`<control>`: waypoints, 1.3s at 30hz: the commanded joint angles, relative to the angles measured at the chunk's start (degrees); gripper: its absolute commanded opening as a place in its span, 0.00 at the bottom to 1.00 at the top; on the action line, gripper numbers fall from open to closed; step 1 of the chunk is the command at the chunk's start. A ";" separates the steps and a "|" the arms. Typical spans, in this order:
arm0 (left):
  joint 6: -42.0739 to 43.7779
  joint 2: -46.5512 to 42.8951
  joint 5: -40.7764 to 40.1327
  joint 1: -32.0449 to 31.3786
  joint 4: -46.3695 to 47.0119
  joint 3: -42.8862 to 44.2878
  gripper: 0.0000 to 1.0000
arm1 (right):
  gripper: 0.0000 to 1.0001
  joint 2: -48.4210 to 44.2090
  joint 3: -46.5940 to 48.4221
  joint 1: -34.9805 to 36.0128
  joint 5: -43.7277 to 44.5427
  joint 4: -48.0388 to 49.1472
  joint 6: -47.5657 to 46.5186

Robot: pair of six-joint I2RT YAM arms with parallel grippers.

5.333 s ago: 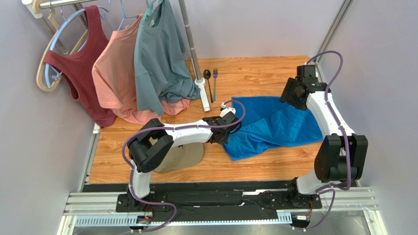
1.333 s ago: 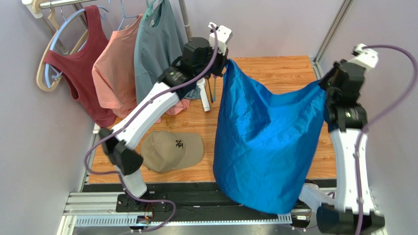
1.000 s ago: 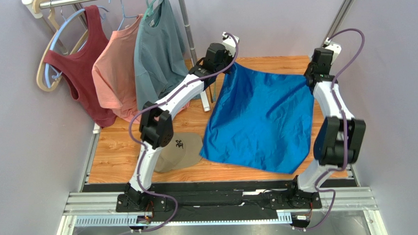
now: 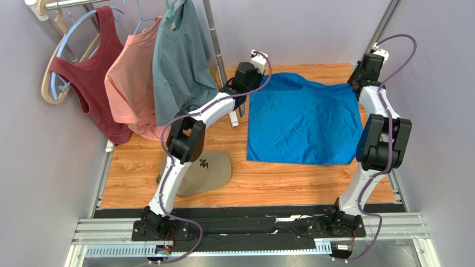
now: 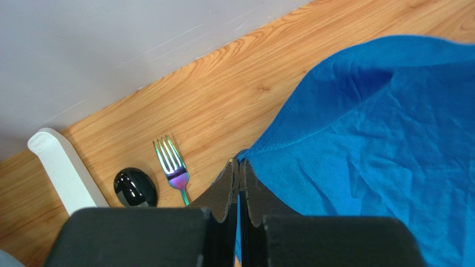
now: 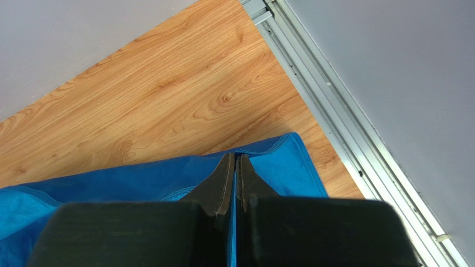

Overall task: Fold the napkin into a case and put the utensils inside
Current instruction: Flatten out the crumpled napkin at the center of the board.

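Observation:
The bright blue napkin (image 4: 302,119) is spread out with only its near part on the wooden table, with a raised ripple along its far edge. My left gripper (image 5: 238,162) is shut on the napkin's far-left corner, and blue cloth (image 5: 362,139) shows between its fingers. My right gripper (image 6: 234,157) is shut on the far-right corner of the napkin (image 6: 139,181), well above the table. In the left wrist view the purplish fork (image 5: 171,167) and black spoon (image 5: 135,187) lie side by side just left of the left gripper. From above, the left arm (image 4: 244,80) hides them.
A tan cap (image 4: 208,170) lies near the left arm's elbow. The clothes rack's pole (image 4: 216,45) and white foot (image 5: 61,169) stand beside the utensils, with hanging shirts (image 4: 178,64) to the left. A metal rail (image 6: 334,128) borders the table's right edge.
Both grippers have come down with the napkin's far corners. The cloth, held up and slanted a second ago, now rests only at its near part and has shifted toward the back of the table.

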 commanded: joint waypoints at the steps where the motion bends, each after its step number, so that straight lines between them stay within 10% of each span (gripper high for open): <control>1: -2.40 -3.91 1.93 0.38 3.57 3.10 0.00 | 0.00 0.70 2.16 -0.48 -0.92 -0.26 2.61; 16: -8.02 9.35 -6.85 1.34 10.16 16.38 0.02 | 0.00 13.87 18.48 -1.01 3.05 0.51 6.57; 18: -11.26 10.77 -6.85 2.66 7.98 19.17 0.16 | 0.04 18.79 21.84 -1.01 0.51 1.48 7.00; 20: -12.94 12.00 -9.40 3.71 5.60 21.12 0.54 | 0.19 24.39 32.36 -1.10 -1.51 -4.65 7.18; 25: -12.78 6.13 -4.67 3.98 -3.64 22.11 0.94 | 0.64 26.63 46.89 -1.10 -2.32 -25.18 7.53; 30: -15.76 -5.01 2.02 3.20 -13.73 15.09 0.94 | 0.68 15.67 33.17 -1.10 0.06 -33.67 7.44; 39: -27.44 -15.15 19.94 -2.34 -12.51 -8.37 0.58 | 0.61 2.11 9.91 -0.40 -6.98 -34.55 10.78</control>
